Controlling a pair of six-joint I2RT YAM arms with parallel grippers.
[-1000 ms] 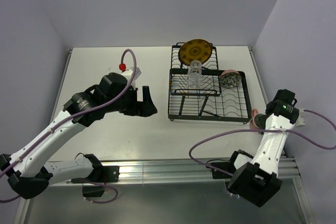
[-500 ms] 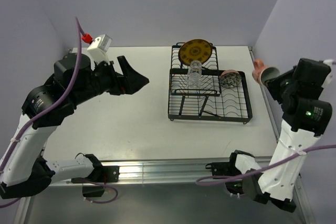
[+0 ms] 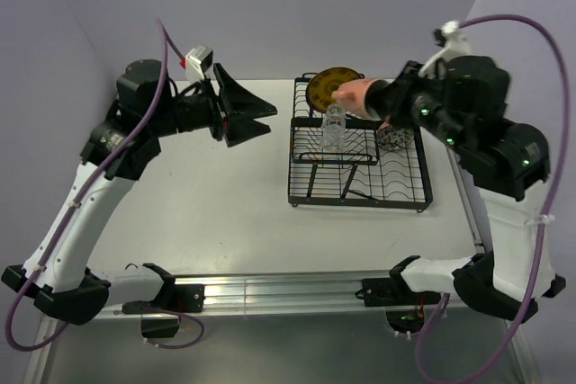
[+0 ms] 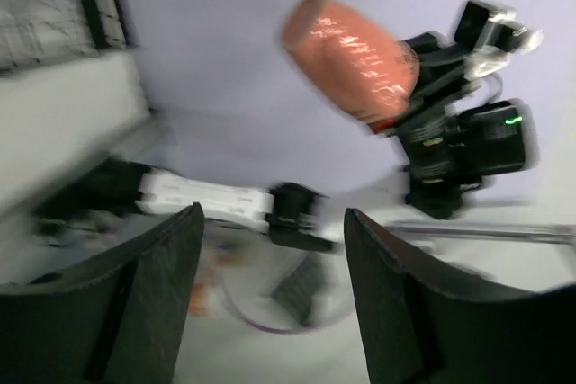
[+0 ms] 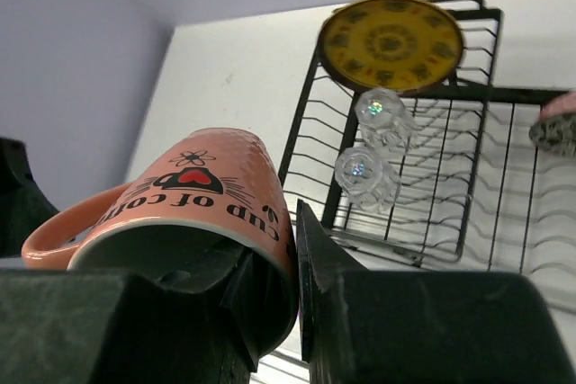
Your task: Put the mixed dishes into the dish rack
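The right gripper (image 5: 274, 258) is clamped on the rim of a pink mug (image 5: 207, 191) lettered "cup of coff…" beside a red heart, with the arm raised high and the mug held on its side above the dish rack (image 3: 360, 168). The rack holds a yellow plate (image 3: 335, 87) upright at its far end, two clear tumblers (image 5: 364, 173) on the upper tier and a patterned bowl (image 3: 394, 137) on the right. The left gripper (image 3: 256, 114) hangs well above the table (image 3: 207, 204), arm bent, pointing towards the rack with its jaws apart and empty.

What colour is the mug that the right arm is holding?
The mug is salmon pink with black lettering; right wrist view shows it best.
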